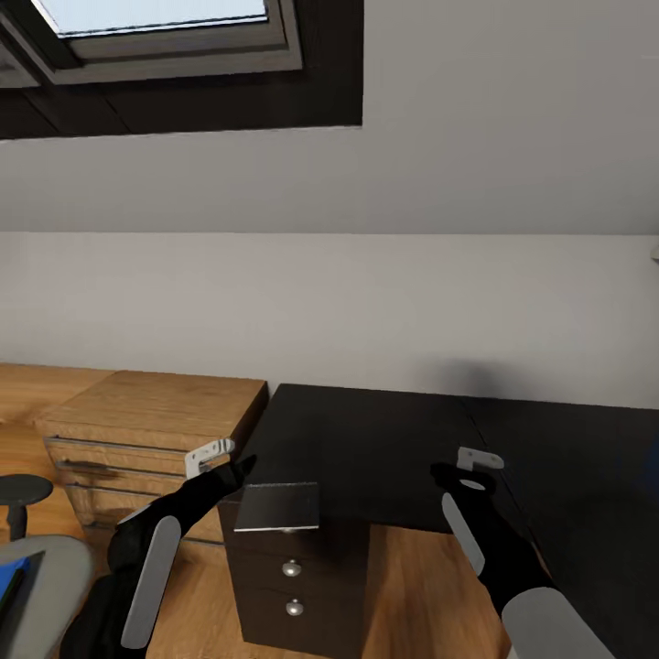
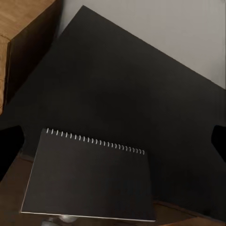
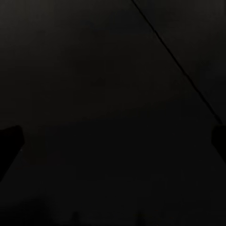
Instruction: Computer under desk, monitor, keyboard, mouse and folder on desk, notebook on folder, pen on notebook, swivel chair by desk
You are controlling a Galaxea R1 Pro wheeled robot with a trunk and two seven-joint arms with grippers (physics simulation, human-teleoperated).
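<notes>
One notebook (image 1: 276, 506) at desk (image 1: 384, 448) front-left corner, overhanging edge, long axis along it; left gripper (image 1: 240, 469) nearer, just beside, fingers spread; right gripper (image 1: 450, 478) spread, empty

A dark-framed skylight (image 1: 156, 27) brightens the upper left of the frame above a sloped grey ceiling and pale wall (image 1: 366, 302), while a light wood drawer unit (image 1: 146, 439) stands lower left on wood floor (image 1: 421, 586).
</notes>
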